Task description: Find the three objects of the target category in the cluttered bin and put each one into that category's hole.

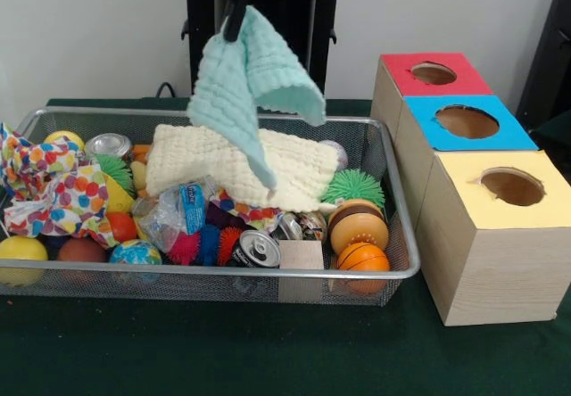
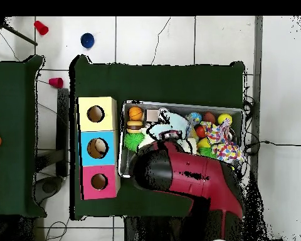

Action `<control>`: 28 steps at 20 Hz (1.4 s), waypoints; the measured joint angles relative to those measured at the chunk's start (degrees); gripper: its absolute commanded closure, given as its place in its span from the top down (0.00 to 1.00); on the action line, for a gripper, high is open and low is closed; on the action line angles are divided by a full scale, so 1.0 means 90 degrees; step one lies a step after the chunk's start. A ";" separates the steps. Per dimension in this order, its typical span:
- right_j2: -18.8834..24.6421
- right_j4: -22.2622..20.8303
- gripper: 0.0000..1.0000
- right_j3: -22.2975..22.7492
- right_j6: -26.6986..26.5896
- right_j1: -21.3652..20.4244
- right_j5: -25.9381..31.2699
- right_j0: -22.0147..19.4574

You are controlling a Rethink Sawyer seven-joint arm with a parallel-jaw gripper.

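Observation:
My gripper (image 1: 236,20) comes down at the top of the front view. It is shut on a mint knitted cloth (image 1: 252,84), which hangs down to the wire mesh bin (image 1: 214,272). A cream knitted cloth (image 1: 234,166) lies spread in the middle of the bin under it. No pale yellow plush toy shows among the clutter. The blue-topped box (image 1: 420,113) stands right of the bin, its round hole (image 1: 467,121) open. In the overhead view my arm (image 2: 190,176) covers the gripper and part of the bin (image 2: 241,113); something tan shows inside the blue hole (image 2: 98,148).
The red-topped box (image 1: 397,68) and yellow-topped box (image 1: 464,177) flank the blue one. The bin holds a polka-dot cloth (image 1: 53,191), a green spiky ball (image 1: 354,185), cans (image 1: 257,249), a wooden block (image 1: 301,255), orange balls (image 1: 361,258) and other balls.

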 measured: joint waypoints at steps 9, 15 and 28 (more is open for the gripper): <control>0.0305 0.0545 0.00 0.0191 0.0000 -0.0038 -0.0172 0.0096; 0.0307 0.0583 1.00 0.0199 0.0000 0.0143 -0.0356 0.0289; 0.0307 0.0595 1.00 0.0292 0.0000 0.0147 -0.0428 0.0363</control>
